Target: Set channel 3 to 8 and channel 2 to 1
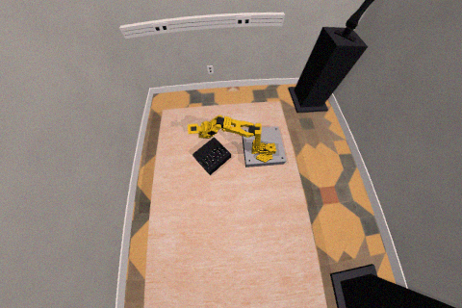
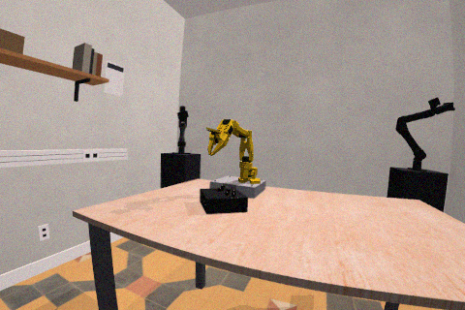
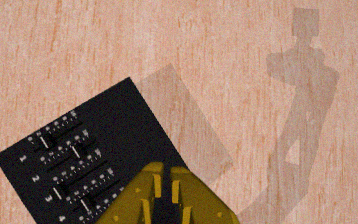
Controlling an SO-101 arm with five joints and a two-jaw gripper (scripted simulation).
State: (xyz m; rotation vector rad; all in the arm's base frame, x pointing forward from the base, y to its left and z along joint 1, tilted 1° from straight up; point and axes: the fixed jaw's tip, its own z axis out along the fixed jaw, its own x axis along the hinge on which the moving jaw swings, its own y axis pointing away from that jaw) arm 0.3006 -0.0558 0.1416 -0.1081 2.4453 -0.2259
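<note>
Yellow jaws fully closed, empty, above lighting desk [image 3: 95, 155]

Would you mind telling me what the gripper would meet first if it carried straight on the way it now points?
Probably the lighting desk: the shut gripper points down over its near edge. Depth is unclear, so it might just miss and meet the table.

arm [image 2: 241, 138]: raised, elbow bent, reaching forward | gripper [image 2: 213, 147]: pointing down, jaws closed, holding nothing
</note>
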